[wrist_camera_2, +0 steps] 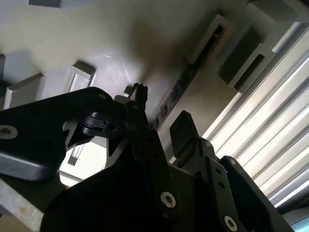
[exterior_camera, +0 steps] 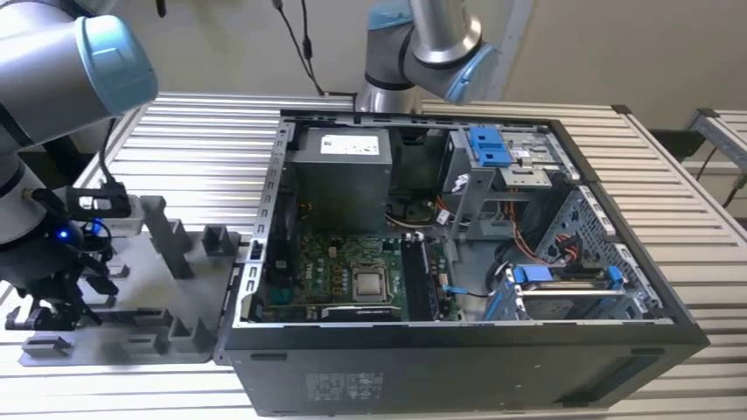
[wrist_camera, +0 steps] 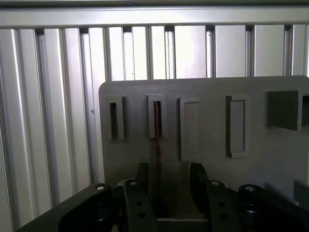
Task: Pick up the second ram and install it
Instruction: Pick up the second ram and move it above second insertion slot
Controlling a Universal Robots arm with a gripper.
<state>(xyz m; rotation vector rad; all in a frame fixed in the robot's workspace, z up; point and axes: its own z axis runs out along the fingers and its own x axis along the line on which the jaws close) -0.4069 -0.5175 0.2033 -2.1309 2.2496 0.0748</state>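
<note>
The second ram (wrist_camera: 158,135) stands on its long edge in a slotted grey block of the tray (wrist_camera: 207,140), a thin dark stick. My gripper (wrist_camera: 169,181) is low over it and open, one finger on each side with a gap on both. In the second wrist view the ram (wrist_camera_2: 176,92) runs as a dark strip between the black fingertips (wrist_camera_2: 186,128) of the gripper (wrist_camera_2: 161,113). In the exterior view the gripper (exterior_camera: 59,302) hangs over the grey tray (exterior_camera: 152,293) at that view's left, beside the open computer case (exterior_camera: 467,254).
The motherboard (exterior_camera: 338,276) lies inside the case, with long black slots (exterior_camera: 418,280) beside the processor. A second arm (exterior_camera: 421,52) stands behind the case. Grey blocks (exterior_camera: 175,245) rise from the tray. Ribbed metal table (wrist_camera: 58,96) surrounds it.
</note>
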